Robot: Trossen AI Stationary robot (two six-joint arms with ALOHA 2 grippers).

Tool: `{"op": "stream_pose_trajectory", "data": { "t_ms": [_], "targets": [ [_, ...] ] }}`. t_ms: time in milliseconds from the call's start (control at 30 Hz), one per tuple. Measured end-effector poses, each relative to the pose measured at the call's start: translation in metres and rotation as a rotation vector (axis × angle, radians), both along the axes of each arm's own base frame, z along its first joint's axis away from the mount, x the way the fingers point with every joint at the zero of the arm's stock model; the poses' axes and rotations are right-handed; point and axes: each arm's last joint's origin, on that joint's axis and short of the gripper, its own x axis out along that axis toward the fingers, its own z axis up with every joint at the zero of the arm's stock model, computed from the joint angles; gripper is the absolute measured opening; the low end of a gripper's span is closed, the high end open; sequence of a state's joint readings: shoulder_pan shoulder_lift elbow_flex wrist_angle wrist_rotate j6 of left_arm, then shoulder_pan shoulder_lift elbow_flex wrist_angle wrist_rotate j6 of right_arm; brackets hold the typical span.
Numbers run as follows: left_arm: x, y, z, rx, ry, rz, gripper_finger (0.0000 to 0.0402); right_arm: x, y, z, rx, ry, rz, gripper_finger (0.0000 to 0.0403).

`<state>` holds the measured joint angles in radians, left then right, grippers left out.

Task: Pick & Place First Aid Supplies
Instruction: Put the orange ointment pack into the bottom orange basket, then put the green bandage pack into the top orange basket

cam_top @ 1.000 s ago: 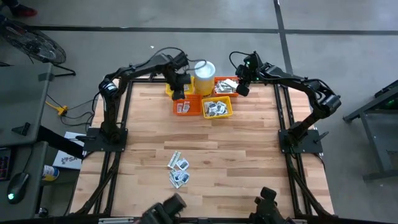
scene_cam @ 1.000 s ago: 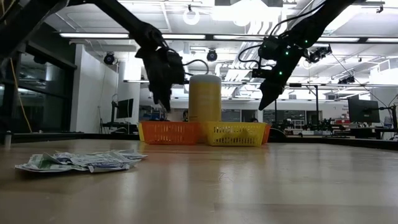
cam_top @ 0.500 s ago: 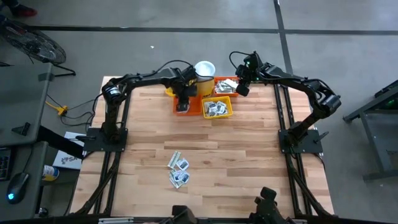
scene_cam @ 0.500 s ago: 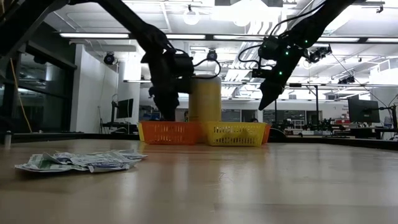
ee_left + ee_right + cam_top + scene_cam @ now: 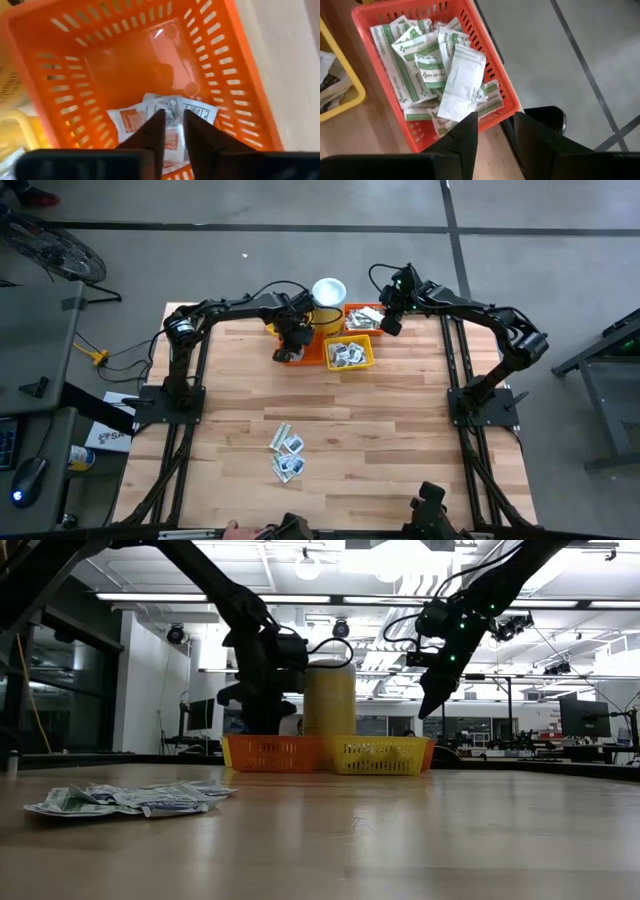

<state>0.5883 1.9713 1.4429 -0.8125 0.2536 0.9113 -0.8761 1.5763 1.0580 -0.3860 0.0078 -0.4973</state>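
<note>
A wooden counter [image 5: 400, 440] seen from above, with two dark robot arms reaching toward its far edge. Nearest, a loose pile of flat sachets [image 5: 287, 454] lies on the bare wood, well apart from everything else; the low view shows them [image 5: 130, 799] spread flat on the near left of the counter.

Farther back stands a tight cluster of small mesh baskets beside a yellow container with a white lid [image 5: 329, 293]. The left gripper [image 5: 291, 346] is lowered into an orange basket [image 5: 240, 75], its jaws slightly apart and holding nothing. Just past its tips, white packets with orange print [image 5: 165, 117] lie on the basket floor.

Beside that basket, a yellow basket [image 5: 349, 353] holds grey printed sachets. Behind it, at the far edge, a red-orange basket [image 5: 485, 50] is filled with white and green packets [image 5: 440, 70], several overlapping, one long one lying on top.

The right gripper [image 5: 391, 321] hangs in the air beside this basket's far corner, jaws apart and empty. In the low view it [image 5: 433, 700] is clearly above the basket rims.
</note>
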Motion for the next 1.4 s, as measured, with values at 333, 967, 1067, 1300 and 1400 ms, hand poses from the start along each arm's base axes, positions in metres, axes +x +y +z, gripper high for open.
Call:
{"op": "stream_pose_trajectory", "data": {
  "t_ms": [333, 967, 1067, 1300, 1400],
  "targets": [
    [0.001, 0.000, 0.012, 0.090, 0.102, 0.088, 0.0145, -0.002, 0.002, -0.002, 0.021, 0.031, -0.008, 0.0122],
    [-0.049, -0.041, 0.093, -0.140, 0.232, 0.692, 0.0092, -0.007, 0.010, -0.008, 0.200, -0.008, -0.161, 0.0122],
    [-0.051, -0.060, 0.102, -0.139, 0.262, 0.708, 0.0090, -0.009, 0.014, -0.011, 0.278, -0.002, -0.144, 0.0122],
    [-0.034, -0.114, 0.109, -0.083, 0.270, 0.662, 0.0089, -0.012, 0.029, -0.015, 0.492, -0.010, -0.076, 0.0122],
    [-0.027, -0.139, 0.102, -0.037, 0.267, 0.618, 0.0089, -0.009, 0.038, -0.016, 0.540, 0.023, -0.030, 0.0122]
  ]
}}
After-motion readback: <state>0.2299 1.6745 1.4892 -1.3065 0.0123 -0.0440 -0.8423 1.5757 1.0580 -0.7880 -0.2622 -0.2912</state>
